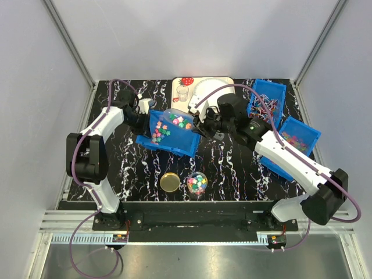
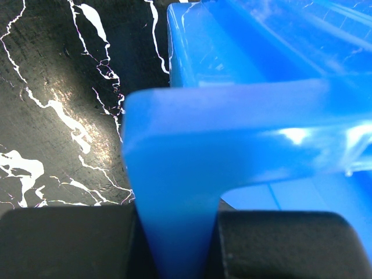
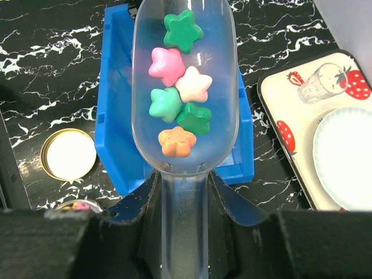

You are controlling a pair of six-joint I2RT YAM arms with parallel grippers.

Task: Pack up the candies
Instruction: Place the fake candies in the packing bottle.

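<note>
My right gripper point(image 3: 185, 192) is shut on the handle of a clear plastic scoop point(image 3: 145, 70). The scoop carries several star-shaped candies point(image 3: 177, 96) in green, pink, white and orange. It hovers over a tilted blue bin point(image 1: 174, 142) that has more candies point(image 1: 158, 135) in it. My left gripper point(image 2: 177, 244) is shut on that blue bin's rim point(image 2: 232, 128) at its left end, where the left gripper point(image 1: 145, 119) holds that side up. A small open jar point(image 1: 197, 184) partly filled with candies stands near the front edge, beside its gold lid point(image 1: 170, 182).
A patterned tray point(image 1: 181, 93) with a white plate point(image 1: 204, 90) sits at the back. Two more blue bins point(image 1: 267, 100) point(image 1: 297, 139) of other sweets stand at the right, under my right arm. In the right wrist view the lid point(image 3: 68, 154) lies left of the bin.
</note>
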